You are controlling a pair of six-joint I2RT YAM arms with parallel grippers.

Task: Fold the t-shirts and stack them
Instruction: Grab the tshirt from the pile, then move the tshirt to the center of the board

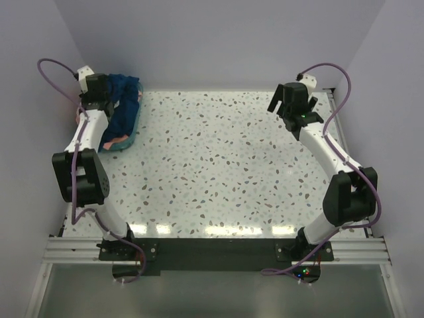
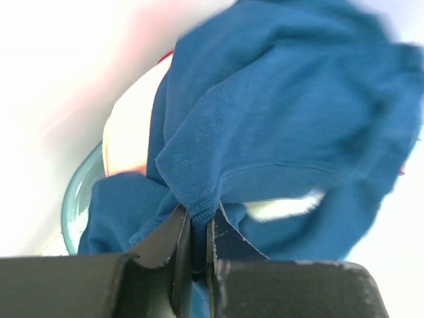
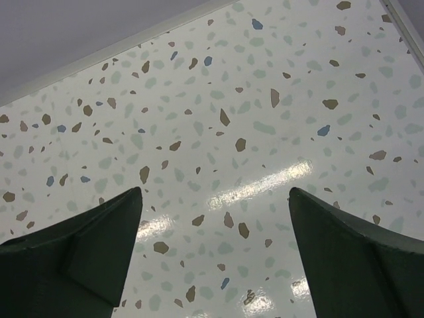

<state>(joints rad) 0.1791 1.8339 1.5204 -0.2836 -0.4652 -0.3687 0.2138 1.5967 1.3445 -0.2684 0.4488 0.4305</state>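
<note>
The navy blue t-shirt (image 1: 124,89) is bunched up in the round teal basket (image 1: 128,140) at the table's far left. A salmon-pink t-shirt (image 1: 118,140) shows at the basket's near end. My left gripper (image 1: 99,99) is over the basket and shut on a fold of the blue shirt. In the left wrist view the jaws (image 2: 199,222) pinch a ribbed edge of the blue shirt (image 2: 278,112), with a white patch (image 2: 281,207) beside it and the basket rim (image 2: 74,199) at the left. My right gripper (image 1: 291,107) hangs open and empty above the far right of the table (image 3: 212,192).
The speckled terrazzo table (image 1: 218,172) is walled by pale partitions at the back and both sides. A black rail (image 1: 212,248) with both arm bases runs along the near edge.
</note>
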